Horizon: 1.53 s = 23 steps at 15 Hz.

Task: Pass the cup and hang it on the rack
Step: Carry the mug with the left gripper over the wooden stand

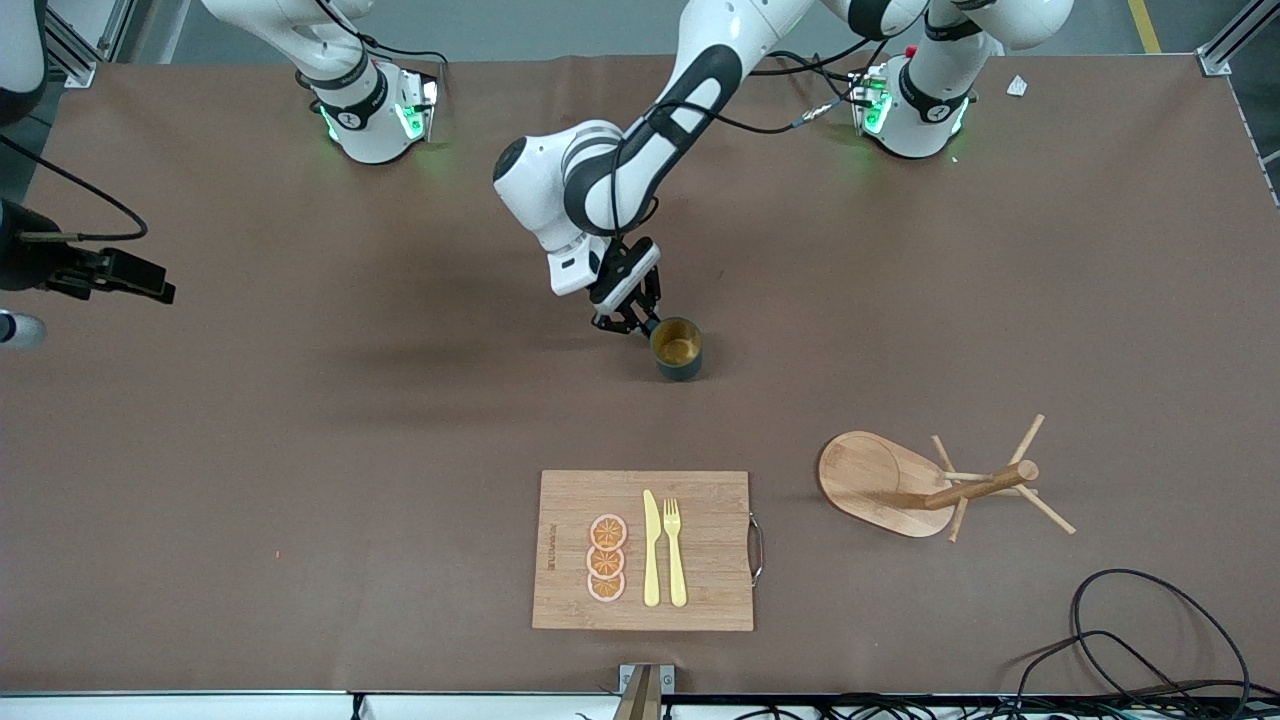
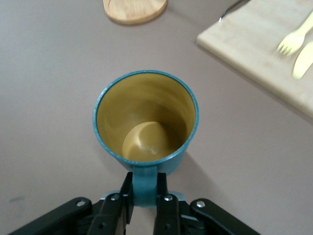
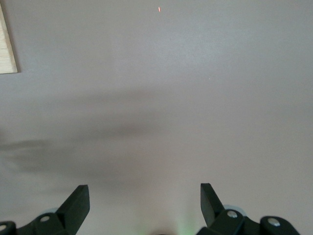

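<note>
The cup (image 1: 678, 348), dark teal with a mustard-yellow inside, is held upright just above the brown table near its middle. My left gripper (image 1: 634, 322) is beside it and shut on the cup's small side handle. The left wrist view shows the cup (image 2: 146, 122) from above, with the handle pinched between my left gripper's (image 2: 145, 190) two fingers. The rack (image 1: 985, 485), a light wooden mug tree on an oval base, stands nearer the front camera toward the left arm's end. My right gripper (image 1: 145, 282) hangs open over bare table at the right arm's end, its fingers (image 3: 78, 200) wide apart with nothing between them.
A bamboo cutting board (image 1: 710, 580) lies near the front edge with three orange slices (image 1: 607, 558), a yellow knife (image 1: 651, 550) and a fork (image 1: 674, 550). Black cables (image 1: 1150, 640) curl at the front corner by the rack. The rack's base (image 2: 134, 10) and the board (image 2: 254, 44) show past the cup.
</note>
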Tool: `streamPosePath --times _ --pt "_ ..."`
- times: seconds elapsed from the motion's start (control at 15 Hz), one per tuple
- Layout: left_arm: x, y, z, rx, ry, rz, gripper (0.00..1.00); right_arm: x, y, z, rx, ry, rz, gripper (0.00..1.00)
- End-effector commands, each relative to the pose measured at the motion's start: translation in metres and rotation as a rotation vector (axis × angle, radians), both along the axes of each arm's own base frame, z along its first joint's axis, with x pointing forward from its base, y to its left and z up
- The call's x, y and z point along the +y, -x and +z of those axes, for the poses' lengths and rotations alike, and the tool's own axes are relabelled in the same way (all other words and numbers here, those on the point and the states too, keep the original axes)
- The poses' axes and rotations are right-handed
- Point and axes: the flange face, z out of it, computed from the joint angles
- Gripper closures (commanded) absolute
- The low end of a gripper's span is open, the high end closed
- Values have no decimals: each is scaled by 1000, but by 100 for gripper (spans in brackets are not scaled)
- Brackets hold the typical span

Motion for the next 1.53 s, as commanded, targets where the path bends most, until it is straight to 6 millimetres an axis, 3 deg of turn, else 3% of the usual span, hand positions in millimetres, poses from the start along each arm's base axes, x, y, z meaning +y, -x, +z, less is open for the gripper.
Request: streamPosePath --times 0.0,0.2,0.4,0.66,0.86,1.13,1.46 --pt "21 -33 62 53 58 1 91 -4 26 11 -24 -5 -10 0" --pt "52 -70 126 119 143 -24 92 -7 42 16 -35 -4 -13 0" --pt "95 -107 183 177 230 -51 92 5 50 24 -44 23 13 0" --pt "170 -164 229 261 348 -111 93 1 60 36 -61 23 2 0" --pt "230 -200 265 288 505 -145 94 -1 64 34 -58 21 -1 0" --pt "303 -238 282 315 706 -173 94 0 71 44 -74 10 -1 0" --pt "356 -263 281 334 918 -126 94 0 77 52 -79 8 -2 0"
